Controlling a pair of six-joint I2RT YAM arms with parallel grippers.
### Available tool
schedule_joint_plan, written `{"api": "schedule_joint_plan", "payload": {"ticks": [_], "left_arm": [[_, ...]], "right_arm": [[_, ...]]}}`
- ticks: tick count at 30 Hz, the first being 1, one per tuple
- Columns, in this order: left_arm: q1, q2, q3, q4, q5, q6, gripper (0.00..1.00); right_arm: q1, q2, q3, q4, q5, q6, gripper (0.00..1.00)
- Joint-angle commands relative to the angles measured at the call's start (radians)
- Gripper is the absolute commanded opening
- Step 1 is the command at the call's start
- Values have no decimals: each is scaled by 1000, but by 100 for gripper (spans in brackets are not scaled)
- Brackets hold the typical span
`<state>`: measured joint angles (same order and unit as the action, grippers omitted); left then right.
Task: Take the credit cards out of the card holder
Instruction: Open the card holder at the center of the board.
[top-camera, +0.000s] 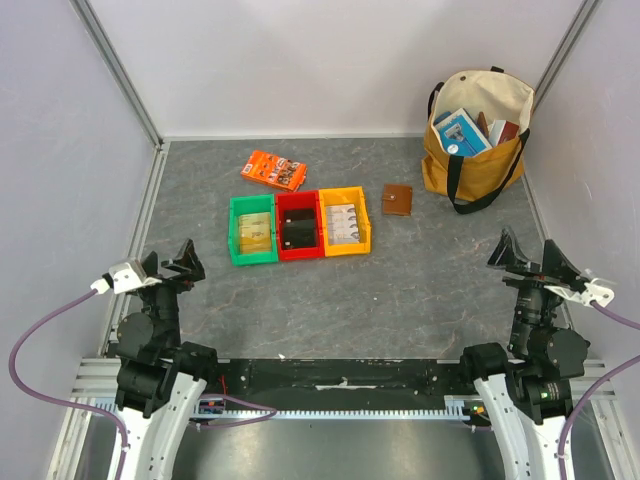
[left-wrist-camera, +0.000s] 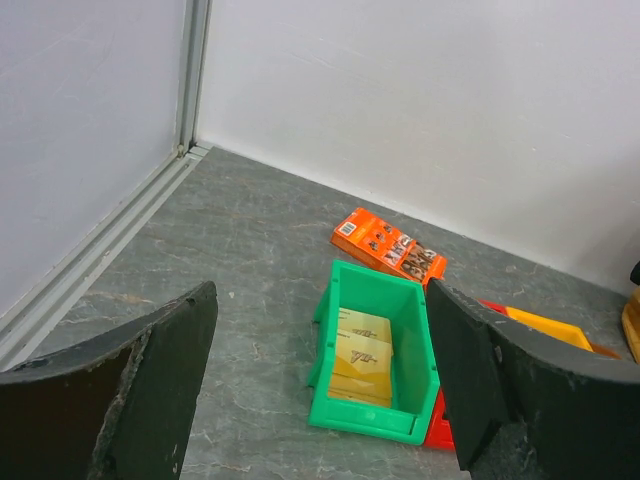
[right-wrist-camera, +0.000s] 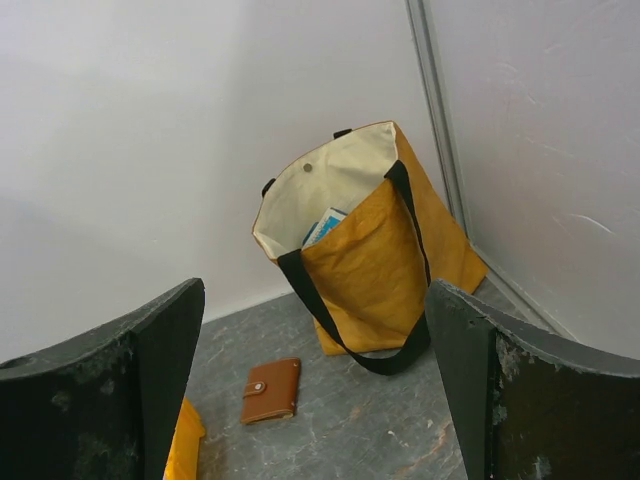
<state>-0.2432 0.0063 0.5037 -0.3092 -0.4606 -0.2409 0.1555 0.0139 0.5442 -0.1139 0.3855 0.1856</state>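
The card holder (top-camera: 397, 200) is a small brown leather wallet lying closed on the grey table, right of the yellow bin. It also shows in the right wrist view (right-wrist-camera: 271, 390), snapped shut, so the credit cards inside it are hidden. My left gripper (top-camera: 172, 268) is open and empty at the near left, far from the wallet; in its wrist view its fingers (left-wrist-camera: 150, 390) stand wide apart. My right gripper (top-camera: 530, 257) is open and empty at the near right, with the wallet well ahead of it.
Three bins stand in a row mid-table: green (top-camera: 252, 230), red (top-camera: 299, 225), yellow (top-camera: 344, 221), each holding cards. An orange printed box (top-camera: 273, 170) lies behind them. A yellow tote bag (top-camera: 475, 140) with books stands at the back right, close to the wallet.
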Motion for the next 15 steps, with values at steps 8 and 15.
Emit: {"api": "schedule_joint_plan", "payload": {"ticks": [8, 15], "left_arm": [[12, -54, 6, 44, 36, -8, 91], [12, -61, 6, 45, 59, -9, 91]], "right_arm": [[7, 208, 69, 66, -382, 11, 98], [7, 766, 350, -4, -729, 55, 98]]}}
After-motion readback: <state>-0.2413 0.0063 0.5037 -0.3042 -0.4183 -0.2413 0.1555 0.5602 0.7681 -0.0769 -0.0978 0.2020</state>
